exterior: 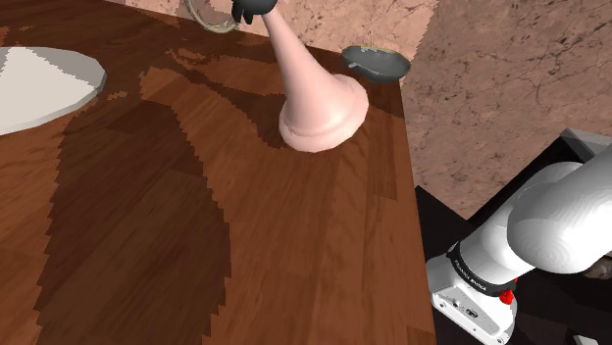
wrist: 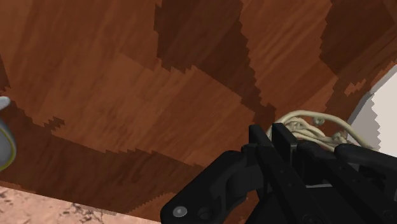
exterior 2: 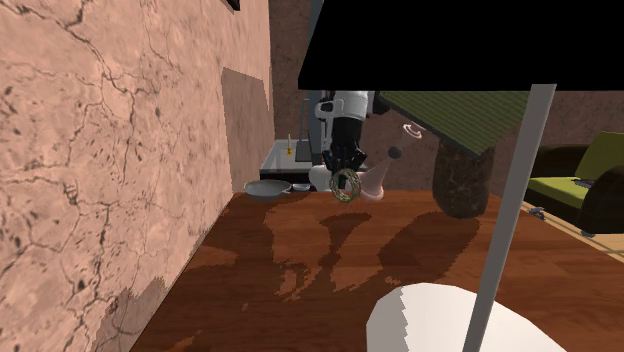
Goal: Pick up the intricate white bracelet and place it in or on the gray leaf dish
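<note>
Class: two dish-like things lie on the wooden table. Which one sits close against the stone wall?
The small gray dish, beside the pink flared object; the large white disc lies well away from the wall.

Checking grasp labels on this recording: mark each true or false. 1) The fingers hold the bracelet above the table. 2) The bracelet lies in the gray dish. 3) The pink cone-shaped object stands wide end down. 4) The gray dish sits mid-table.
1) True: the fingers clasp the pale bracelet, which hangs clear of the wooden table.
2) False: the bracelet is in the fingers, apart from the gray dish.
3) True: the pink cone-shaped object rests on its wide end, its narrow end up.
4) False: the gray dish sits at the table's far corner, by the wall.
</note>
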Available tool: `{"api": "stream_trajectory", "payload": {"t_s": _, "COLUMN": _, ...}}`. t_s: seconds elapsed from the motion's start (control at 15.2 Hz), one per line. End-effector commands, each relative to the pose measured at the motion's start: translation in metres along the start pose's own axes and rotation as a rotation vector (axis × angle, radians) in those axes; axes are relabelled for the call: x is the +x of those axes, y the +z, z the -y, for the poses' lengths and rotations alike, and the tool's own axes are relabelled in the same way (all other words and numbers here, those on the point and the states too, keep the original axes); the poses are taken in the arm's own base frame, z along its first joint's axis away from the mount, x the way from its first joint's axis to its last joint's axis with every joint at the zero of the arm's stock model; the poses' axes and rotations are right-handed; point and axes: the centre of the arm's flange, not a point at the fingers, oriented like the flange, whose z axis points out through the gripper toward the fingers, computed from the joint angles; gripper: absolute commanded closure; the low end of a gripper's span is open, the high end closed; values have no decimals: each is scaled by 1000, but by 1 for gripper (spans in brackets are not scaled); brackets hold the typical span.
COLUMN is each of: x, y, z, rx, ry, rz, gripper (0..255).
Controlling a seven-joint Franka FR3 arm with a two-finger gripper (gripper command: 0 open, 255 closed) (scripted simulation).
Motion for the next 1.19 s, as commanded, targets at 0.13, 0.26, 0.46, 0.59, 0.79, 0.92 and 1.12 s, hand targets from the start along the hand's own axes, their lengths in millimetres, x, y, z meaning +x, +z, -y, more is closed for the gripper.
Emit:
{"api": "stream_trajectory", "payload": {"t_s": 0.13, "x": 1, "y": -13, "z": -24, "rx": 1, "ry": -1, "rz": 3, "gripper": 255}}
{"api": "stream_trajectory", "payload": {"t_s": 0.26, "x": 0, "y": -17, "z": -50, "rx": 1, "ry": -1, "rz": 3, "gripper": 255}}
{"api": "stream_trajectory", "payload": {"t_s": 0.46, "x": -1, "y": -23, "z": -89, "rx": 1, "ry": -1, "rz": 3, "gripper": 255}}
{"api": "stream_trajectory", "payload": {"t_s": 0.59, "x": -2, "y": -27, "z": -115, "rx": 1, "ry": -1, "rz": 3, "gripper": 255}}
{"api": "stream_trajectory", "payload": {"t_s": 0.79, "x": -4, "y": -32, "z": -155, "rx": 1, "ry": -1, "rz": 3, "gripper": 255}}
{"api": "stream_trajectory", "payload": {"t_s": 0.92, "x": -5, "y": -36, "z": -181, "rx": 1, "ry": -1, "rz": 3, "gripper": 255}}
{"api": "stream_trajectory", "payload": {"t_s": 1.12, "x": -7, "y": -42, "z": -220, "rx": 1, "ry": -1, "rz": 3, "gripper": 255}}
